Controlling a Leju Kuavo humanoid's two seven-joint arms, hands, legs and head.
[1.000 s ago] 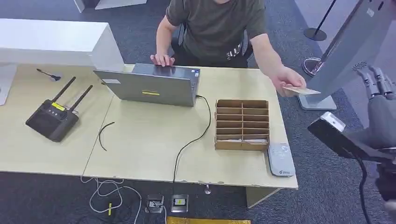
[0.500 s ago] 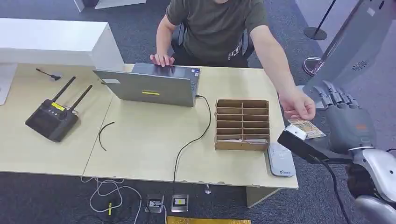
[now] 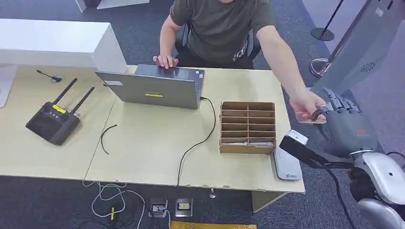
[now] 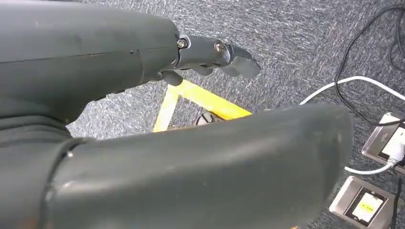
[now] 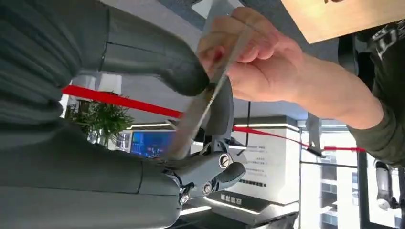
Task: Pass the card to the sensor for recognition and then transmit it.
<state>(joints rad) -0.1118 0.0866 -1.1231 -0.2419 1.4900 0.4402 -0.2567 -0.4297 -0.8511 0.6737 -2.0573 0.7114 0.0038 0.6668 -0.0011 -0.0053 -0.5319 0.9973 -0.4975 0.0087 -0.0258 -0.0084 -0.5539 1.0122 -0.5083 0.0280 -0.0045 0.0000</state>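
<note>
A person seated behind the table reaches out with one hand (image 3: pixel 305 106) and holds a thin card (image 3: pixel 313 121) just past the table's right edge. My right hand (image 3: pixel 346 128) meets it there. In the right wrist view the card (image 5: pixel 205 102) shows edge-on, pinched between my thumb (image 5: pixel 160 64) and a dark finger (image 5: pixel 220 110), while the person's fingers (image 5: pixel 258 62) still grip its other end. The grey card sensor (image 3: pixel 286 165) lies flat at the table's front right corner, partly behind my wrist. My left hand (image 4: pixel 143 62) hangs over the floor, fingers apart, holding nothing.
A cardboard divider box (image 3: pixel 248 126) stands left of the sensor. An open laptop (image 3: pixel 153 88) with a black cable, a router (image 3: pixel 52 121) and a white cabinet (image 3: pixel 52 43) fill the rest. A grey kiosk (image 3: pixel 363 47) and a stanchion base (image 3: pixel 323 33) stand at the right.
My right hand came down and in from the far right to the person's hand. The person lowered the card beside the table edge, and my thumb and finger now close on it.
</note>
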